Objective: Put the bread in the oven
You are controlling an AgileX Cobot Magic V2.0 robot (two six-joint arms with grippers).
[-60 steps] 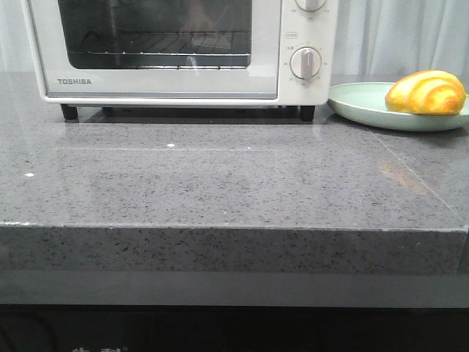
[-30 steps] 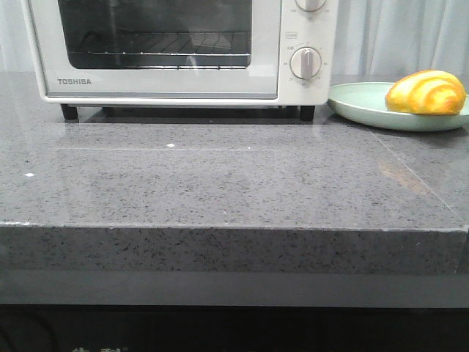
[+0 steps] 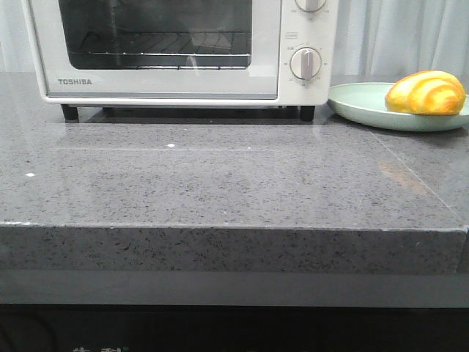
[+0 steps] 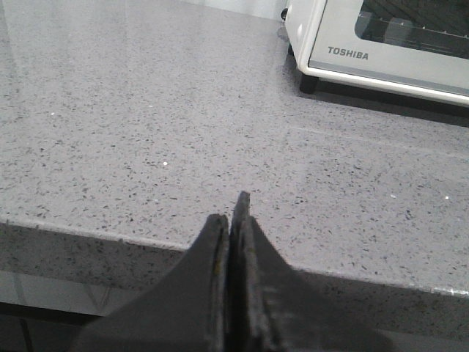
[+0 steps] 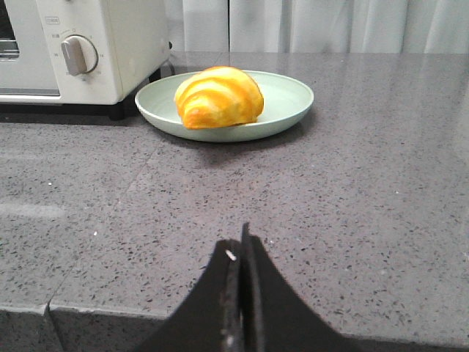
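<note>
The bread [image 3: 426, 92] sits on a pale green plate [image 3: 359, 101] at the far right of the grey table [image 3: 220, 183], just right of the oven [image 3: 179, 48], whose glass door is shut. Both the left hand [image 4: 233, 220] and right hand [image 5: 240, 249] hover closed and empty at the near edge. The glossy bun could slip from a pinch, and the shut door blocks entry.

Left gripper [image 4: 233, 213]: you see its two dark fingers pressed flat together, no gap between them, nothing held.
Right gripper [image 5: 242, 246]: your fingers here are likewise closed against each other, tips meeting, empty.
Arms: you cannot see either arm in the front view; only the fingertips show in the wrist views.
</note>
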